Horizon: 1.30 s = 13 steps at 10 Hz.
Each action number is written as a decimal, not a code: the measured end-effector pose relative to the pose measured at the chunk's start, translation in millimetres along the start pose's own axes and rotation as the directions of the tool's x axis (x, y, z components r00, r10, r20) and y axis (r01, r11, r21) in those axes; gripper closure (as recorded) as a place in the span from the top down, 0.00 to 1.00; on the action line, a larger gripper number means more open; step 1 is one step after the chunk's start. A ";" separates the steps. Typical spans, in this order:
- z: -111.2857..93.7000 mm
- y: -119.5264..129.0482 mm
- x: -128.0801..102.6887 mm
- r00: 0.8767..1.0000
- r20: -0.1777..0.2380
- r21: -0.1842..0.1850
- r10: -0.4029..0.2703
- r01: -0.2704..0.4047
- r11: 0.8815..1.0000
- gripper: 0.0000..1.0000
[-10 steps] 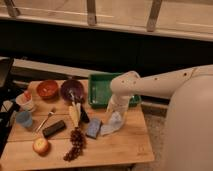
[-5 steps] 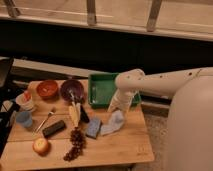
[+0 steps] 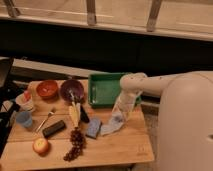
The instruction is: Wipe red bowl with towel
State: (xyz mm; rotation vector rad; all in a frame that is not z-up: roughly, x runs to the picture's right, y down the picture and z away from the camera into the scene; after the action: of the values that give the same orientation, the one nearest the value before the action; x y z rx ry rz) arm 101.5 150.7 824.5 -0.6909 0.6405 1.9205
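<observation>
Your claw (image 3: 123,100) sits right of centre at the right edge of the rectangular green plastic tray (image 3: 102,92), part open at the top of the pale crumpled cloth towel (image 3: 116,120), whose lower end trails onto the wooden tabletop (image 3: 120,146) beside a blue sponge block (image 3: 93,128). The round red bowl (image 3: 47,89) you want stands at the tabletop's upper left, well apart from the claw, with a dark purple bowl (image 3: 72,90) and the tray between them.

Body (image 3: 190,125): big smooth white shell, rounded.
Arm (image 3: 152,84): white tube, bulbous rounded joint.
Gripper (image 3: 123,100): pale, at the arm's end above the desk's (image 3: 120,146) right side.
</observation>
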 end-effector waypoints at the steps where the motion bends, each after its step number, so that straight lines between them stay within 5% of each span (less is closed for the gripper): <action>1: 5.3 -1.9 -1.3 1.000 -0.015 -0.001 0.006 -0.006 1.000 0.60; 4: 32.0 -4.3 4.0 0.997 -0.070 0.013 0.016 -0.015 1.000 0.58; 6: 38.3 -4.9 9.3 0.997 -0.079 0.018 0.011 -0.009 1.000 0.40; 10: 37.9 -0.8 14.1 0.998 -0.063 0.022 -0.006 0.008 1.000 0.04; 13: 6.1 12.9 13.1 0.999 0.015 0.029 -0.048 0.048 0.998 0.00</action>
State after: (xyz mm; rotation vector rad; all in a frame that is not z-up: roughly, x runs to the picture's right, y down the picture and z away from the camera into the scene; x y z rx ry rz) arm 83.6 157.7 821.4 -0.6665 0.6348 1.8677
